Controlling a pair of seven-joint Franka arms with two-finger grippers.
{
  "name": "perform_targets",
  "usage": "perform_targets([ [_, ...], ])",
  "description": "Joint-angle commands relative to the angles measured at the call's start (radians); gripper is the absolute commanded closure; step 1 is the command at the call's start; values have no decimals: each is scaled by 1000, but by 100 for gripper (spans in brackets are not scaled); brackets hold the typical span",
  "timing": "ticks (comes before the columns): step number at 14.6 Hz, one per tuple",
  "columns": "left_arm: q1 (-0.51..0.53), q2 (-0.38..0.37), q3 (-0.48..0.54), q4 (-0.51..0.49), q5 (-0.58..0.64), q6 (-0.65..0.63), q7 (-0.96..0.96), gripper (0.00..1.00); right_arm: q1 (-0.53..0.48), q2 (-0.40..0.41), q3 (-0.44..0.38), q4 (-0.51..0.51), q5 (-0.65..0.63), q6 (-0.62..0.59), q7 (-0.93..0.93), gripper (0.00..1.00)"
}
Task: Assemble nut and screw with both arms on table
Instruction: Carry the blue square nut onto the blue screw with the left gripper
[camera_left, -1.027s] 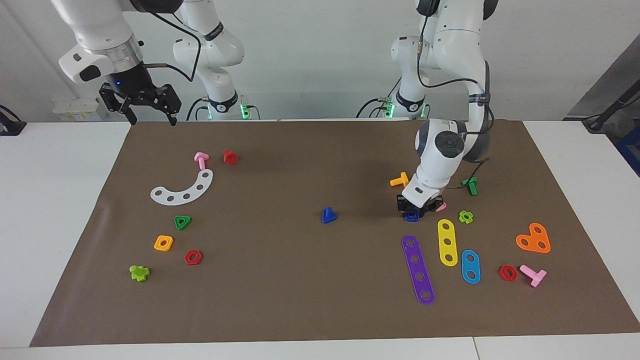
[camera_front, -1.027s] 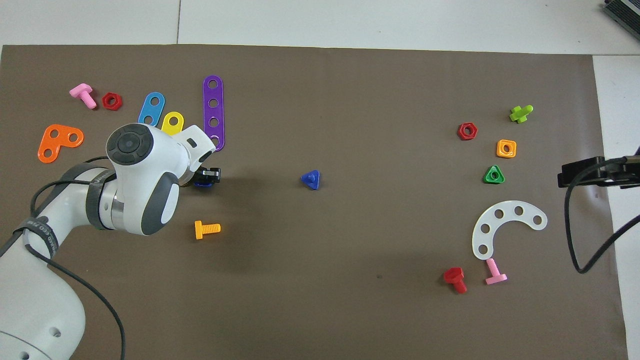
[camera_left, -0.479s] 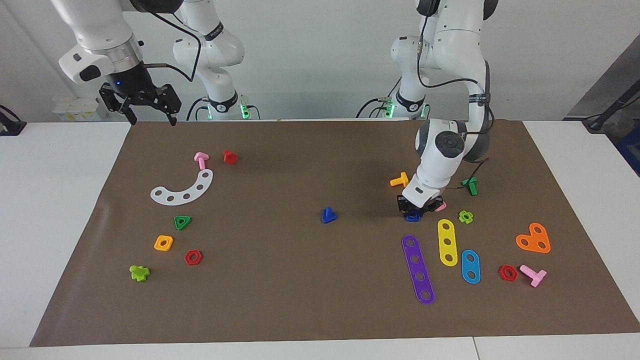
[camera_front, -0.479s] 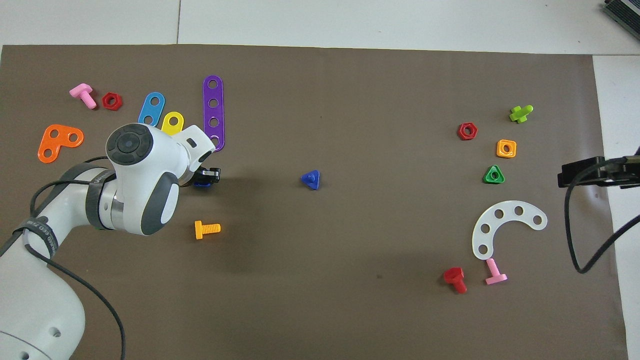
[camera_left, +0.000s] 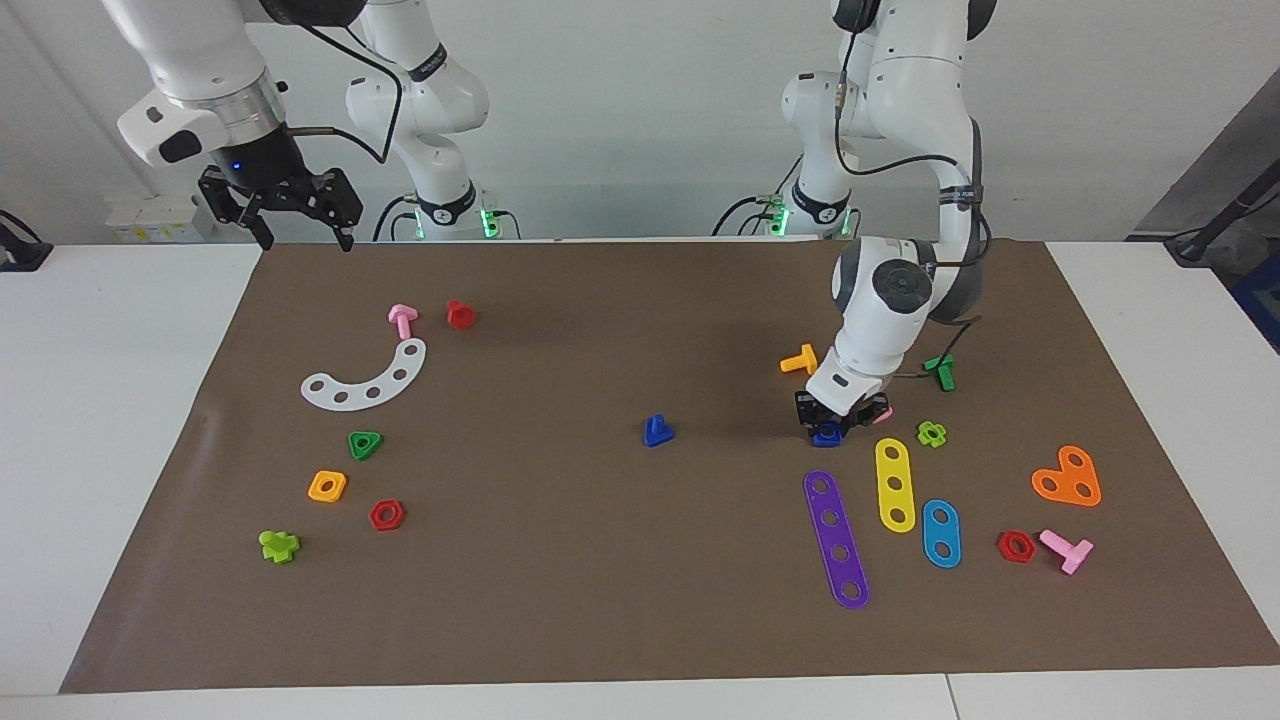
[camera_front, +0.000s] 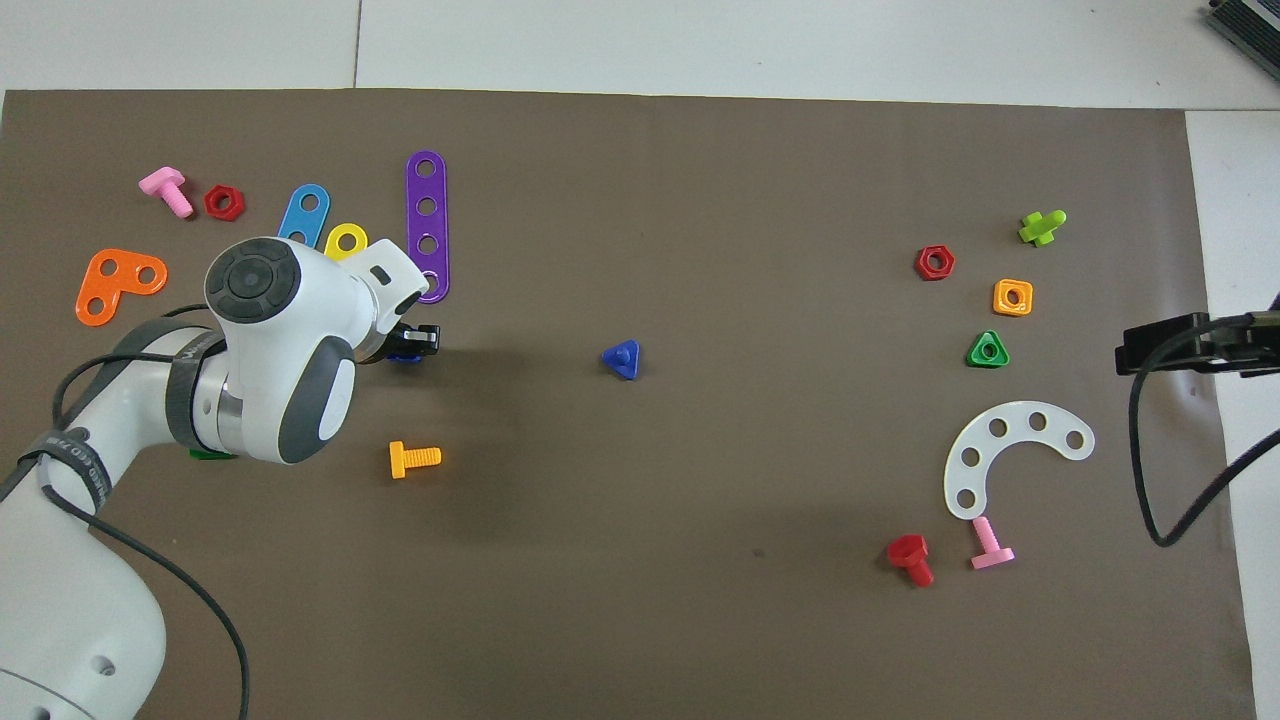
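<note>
The blue square nut (camera_left: 826, 436) sits between the fingers of my left gripper (camera_left: 829, 428), which is low over the brown mat (camera_left: 600, 600) toward the left arm's end and shut on it. In the overhead view only a sliver of the nut (camera_front: 405, 357) shows under the left gripper (camera_front: 412, 345). The blue screw (camera_left: 656, 431) with its triangular head lies alone mid-mat, also seen in the overhead view (camera_front: 621, 359). My right gripper (camera_left: 303, 238) hangs open and empty, high over the mat's edge at the right arm's end, and waits.
Close around the left gripper lie an orange T-shaped screw (camera_left: 800, 360), a pink nut (camera_left: 884, 413), a purple strip (camera_left: 836, 539) and a yellow strip (camera_left: 894, 484). A white curved plate (camera_left: 365, 378), green triangular nut (camera_left: 365, 444) and orange square nut (camera_left: 327, 486) lie toward the right arm's end.
The left arm has risen slightly and shifted a little away from the robots, and the blue nut moved with it. The right arm has not moved.
</note>
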Motion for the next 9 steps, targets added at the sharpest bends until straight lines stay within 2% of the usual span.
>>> perform_targets([
  [1, -15, 18, 3, 81, 17, -66, -53, 82, -6, -8, 4, 2, -8, -13, -23, 0],
  [5, -91, 66, 3, 271, 16, -250, -165, 83, -6, -8, 4, 3, -8, -13, -23, 0],
  [9, -191, 87, 4, 351, 6, -327, -274, 83, -6, -8, 5, 3, -8, -13, -23, 0],
])
